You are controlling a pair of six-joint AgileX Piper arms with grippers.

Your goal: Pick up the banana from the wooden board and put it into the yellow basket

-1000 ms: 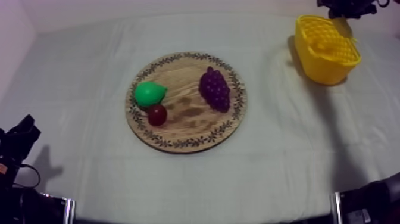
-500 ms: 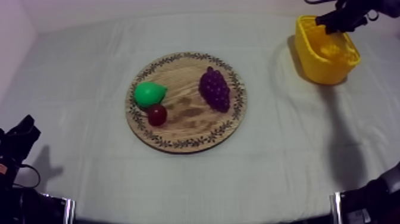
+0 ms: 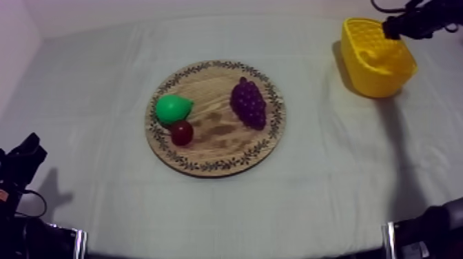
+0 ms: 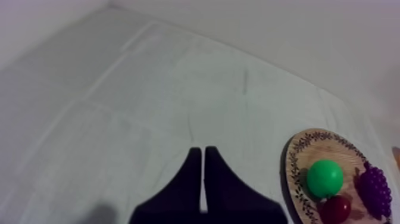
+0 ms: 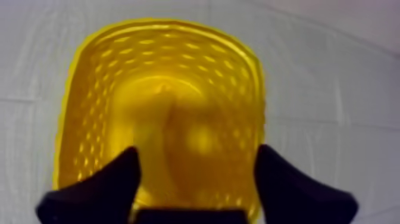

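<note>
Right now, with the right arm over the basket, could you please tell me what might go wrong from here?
1. The right gripper hangs open over the basket. If it pulls away askew, its fingers might catch the rim and tip or drag the basket.
2. The banana is yellow against yellow and hard to make out, so a check that it lies inside could be misjudged.

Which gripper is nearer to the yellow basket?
Right. The right gripper hangs open directly over the basket; the left gripper rests shut, low at the left side of the table, beyond the board from the basket.
</note>
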